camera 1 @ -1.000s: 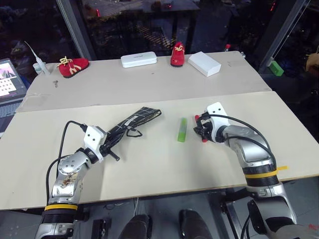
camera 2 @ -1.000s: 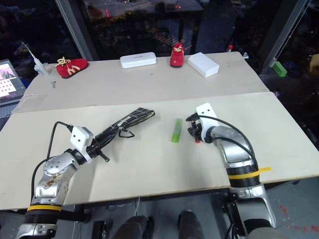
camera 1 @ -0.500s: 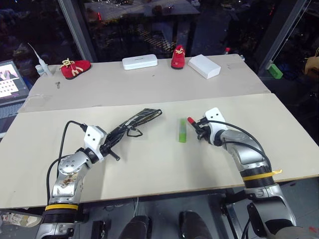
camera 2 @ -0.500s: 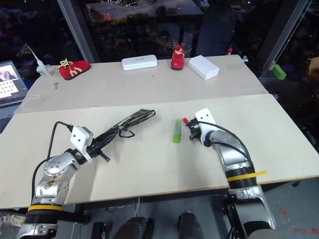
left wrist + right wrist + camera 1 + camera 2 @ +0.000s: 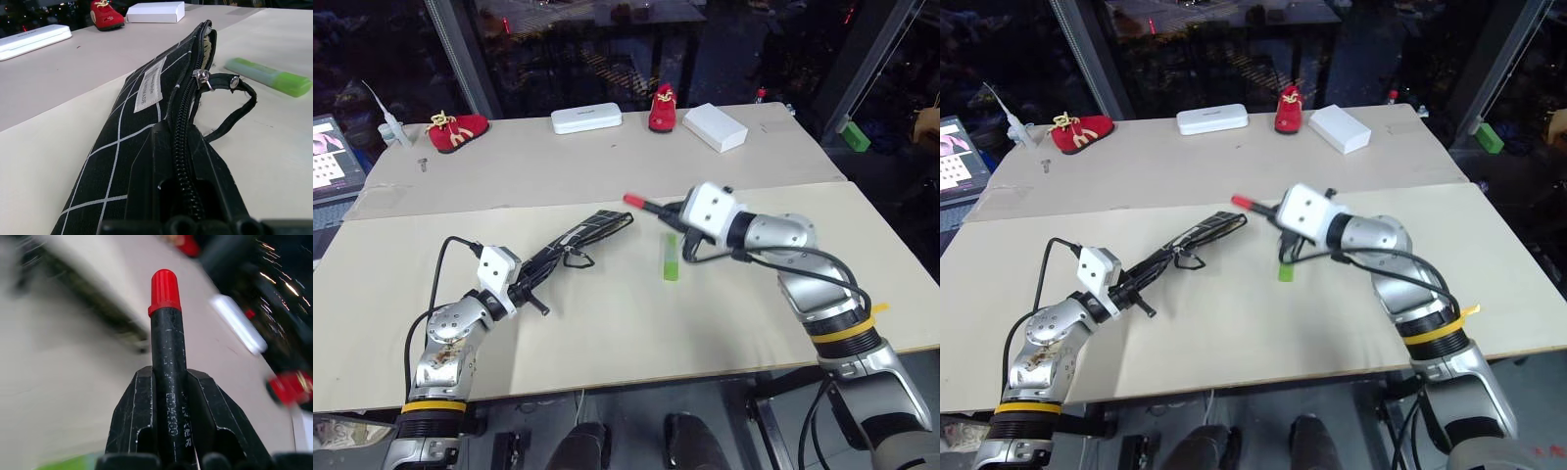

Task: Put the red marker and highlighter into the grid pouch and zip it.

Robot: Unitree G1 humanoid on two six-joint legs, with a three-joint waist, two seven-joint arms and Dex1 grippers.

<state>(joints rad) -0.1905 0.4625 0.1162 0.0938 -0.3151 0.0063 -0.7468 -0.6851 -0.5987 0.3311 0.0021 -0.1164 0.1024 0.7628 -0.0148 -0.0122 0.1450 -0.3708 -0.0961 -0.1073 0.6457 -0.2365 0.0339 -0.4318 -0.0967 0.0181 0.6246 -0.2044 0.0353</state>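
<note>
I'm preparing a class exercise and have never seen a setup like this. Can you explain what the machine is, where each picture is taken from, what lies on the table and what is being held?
This is a two-armed humanoid robot. Two pictures come from cameras in its head, looking down over its arms; two come from cameras on its wrists, looking along the fingers.

The left gripper is shut on one end of a flat black fabric pouch with white grid lines, zip partly open. The right gripper is shut on a slim marker with a black body and red ends, carried above the table and pointing toward the pouch.

A short light-green highlighter lies on the beige table. Farther back sit two small red shoes, a white oblong case and a white box.
</note>
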